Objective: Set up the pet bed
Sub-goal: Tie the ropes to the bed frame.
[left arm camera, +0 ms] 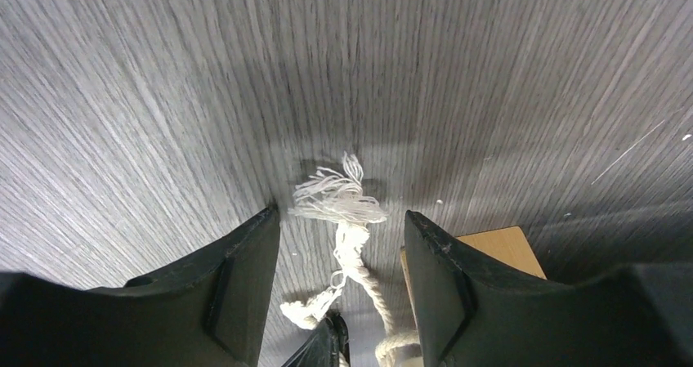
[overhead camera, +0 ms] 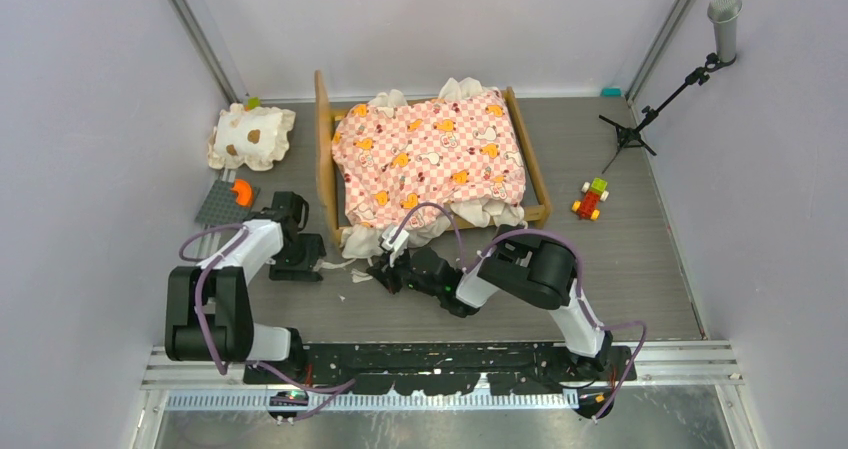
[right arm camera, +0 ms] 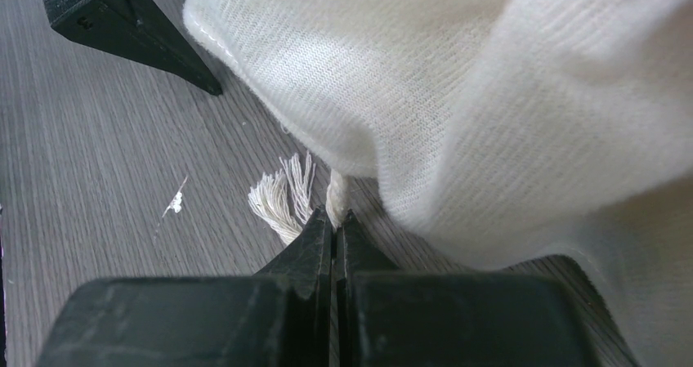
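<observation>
Tying seemed the aim: the closed right gripper (right arm camera: 333, 220) pinched a mattress cord (right arm camera: 337, 190), while the open left gripper (left arm camera: 342, 214) straddled a frayed tassel (left arm camera: 337, 201).

We are losing the cream ruffle (right arm camera: 507, 97) to blur and the right wrist view's edges. The cord (left arm camera: 353, 248) is running off the left wrist view's bottom; a wooden corner (left arm camera: 500, 248), perhaps the pet bed's (overhead camera: 430, 159), is hiding behind a finger (left arm camera: 458, 302).

A robotics lab cell — plain pale walls (overhead camera: 80, 119), metal corner posts (overhead camera: 195, 34), a microphone (overhead camera: 724, 24) on a tripod (overhead camera: 630, 129) — robot arms (overhead camera: 530, 269) bolted to a rail (overhead camera: 450, 354) at the table (overhead camera: 650, 259) edge.
</observation>
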`<state>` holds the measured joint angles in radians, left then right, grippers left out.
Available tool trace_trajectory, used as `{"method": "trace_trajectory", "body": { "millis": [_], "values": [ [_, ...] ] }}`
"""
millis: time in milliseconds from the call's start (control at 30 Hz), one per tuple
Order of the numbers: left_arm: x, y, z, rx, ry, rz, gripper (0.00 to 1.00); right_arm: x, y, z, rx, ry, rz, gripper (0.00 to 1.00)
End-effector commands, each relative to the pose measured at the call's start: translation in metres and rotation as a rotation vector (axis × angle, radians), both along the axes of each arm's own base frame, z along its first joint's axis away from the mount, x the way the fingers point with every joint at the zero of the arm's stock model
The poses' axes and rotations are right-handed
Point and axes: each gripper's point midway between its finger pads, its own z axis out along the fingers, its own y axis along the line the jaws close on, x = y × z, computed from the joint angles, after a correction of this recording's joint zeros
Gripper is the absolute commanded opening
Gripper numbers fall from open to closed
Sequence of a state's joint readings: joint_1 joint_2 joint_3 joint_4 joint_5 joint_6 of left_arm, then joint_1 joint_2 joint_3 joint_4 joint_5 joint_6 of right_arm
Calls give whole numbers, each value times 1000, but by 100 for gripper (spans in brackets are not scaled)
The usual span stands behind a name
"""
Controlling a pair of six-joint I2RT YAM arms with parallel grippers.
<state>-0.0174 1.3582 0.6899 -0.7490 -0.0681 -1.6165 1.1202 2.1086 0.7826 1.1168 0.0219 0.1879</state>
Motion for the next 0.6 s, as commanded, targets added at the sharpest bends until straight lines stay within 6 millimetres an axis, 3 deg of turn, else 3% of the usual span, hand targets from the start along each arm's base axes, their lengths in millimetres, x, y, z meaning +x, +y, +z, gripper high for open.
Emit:
{"method": "trace_trajectory", "body": {
  "millis": [0, 367, 567],
  "values": [
    [23, 4, 9, 10, -52, 26, 59, 3, 9, 11, 48, -28, -10, 1],
    [21, 9, -1, 43, 28, 15, 57, 3, 9, 13, 51, -29, -17, 1],
    [22, 10, -10, 50, 66, -6, 43, 3, 7, 14, 48, -36, -25, 1]
  ]
}}
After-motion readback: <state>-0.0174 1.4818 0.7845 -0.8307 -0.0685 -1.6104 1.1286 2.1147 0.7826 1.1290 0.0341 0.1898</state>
